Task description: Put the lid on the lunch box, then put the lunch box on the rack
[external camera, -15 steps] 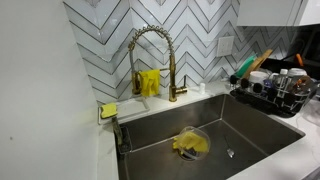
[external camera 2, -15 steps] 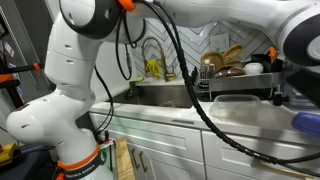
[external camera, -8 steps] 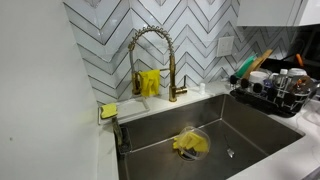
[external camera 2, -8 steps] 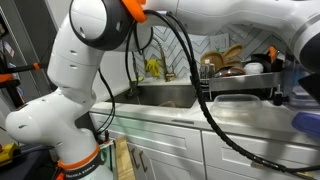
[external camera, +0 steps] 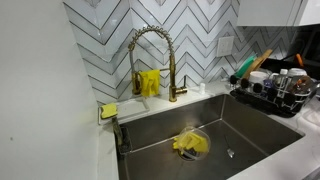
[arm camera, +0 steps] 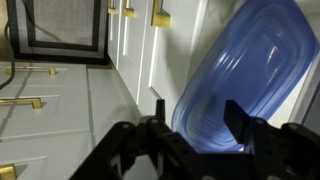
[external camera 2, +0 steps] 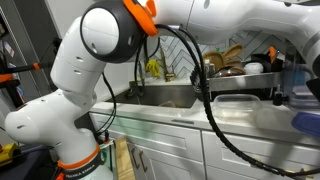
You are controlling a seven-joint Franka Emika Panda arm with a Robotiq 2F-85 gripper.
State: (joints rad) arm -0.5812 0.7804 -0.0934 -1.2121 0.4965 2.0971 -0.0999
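A blue translucent lid (arm camera: 250, 70) fills the right of the wrist view, just beyond my gripper (arm camera: 195, 102). The two fingers stand wide apart with nothing clamped between them; the gripper is open. In an exterior view the lid (external camera 2: 306, 121) lies at the counter's front edge at far right. A clear lunch box (external camera 2: 236, 102) sits on the counter in front of the rack. The black wire rack shows in both exterior views (external camera: 270, 97) (external camera 2: 242, 76), beside the sink, loaded with dishes.
The steel sink (external camera: 255, 140) holds a yellow cloth (external camera: 190, 144) over a round strainer. A gold faucet (external camera: 152, 45) stands behind it. White cabinet doors with gold handles (arm camera: 25, 102) lie below the counter. The arm's white links (external camera 2: 90, 60) fill the left of an exterior view.
The arm's orange-ringed elbow has swung to the right and come further into view. The sink, rack and lunch box have not moved.
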